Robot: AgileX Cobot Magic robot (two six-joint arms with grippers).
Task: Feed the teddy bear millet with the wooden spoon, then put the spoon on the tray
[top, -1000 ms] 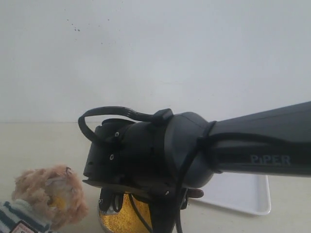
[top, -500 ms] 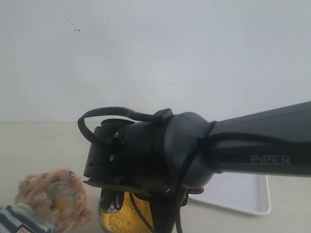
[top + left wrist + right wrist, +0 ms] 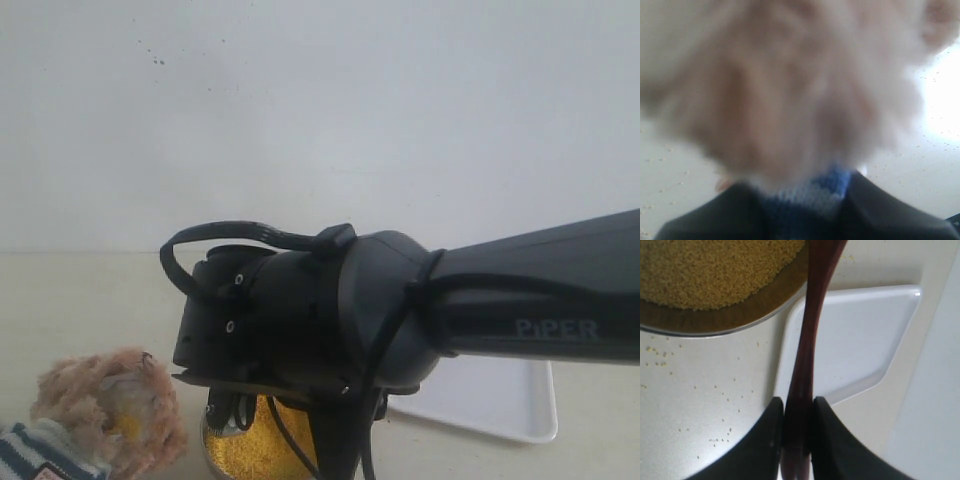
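Has tipped the teddy bear (image 3: 105, 410) a shade lower and closer to the bowl (image 3: 740, 326) within the last second, pinching its striped shirt (image 3: 810, 192) in the closed left gripper (image 3: 805, 220). Clamps the wooden spoon (image 3: 812, 330) by its thin handle in the right gripper (image 3: 799, 407), reaching past the fingertips (image 3: 774, 415) over the bowl's rim to the millet (image 3: 715, 270), with the tray (image 3: 855, 340) just beside. Points to feeding in progress, tray step yet to come. Reads "PiPER" along the right arm (image 3: 520, 300).

The outside camera sits low, right by a black arm (image 3: 520, 300), facing a white wall (image 3: 320, 100). The left wrist camera is so near the teddy bear (image 3: 790, 90) it blurs. The right one looks down on millet (image 3: 710, 265) and tray (image 3: 850, 340), both in the outside view too.
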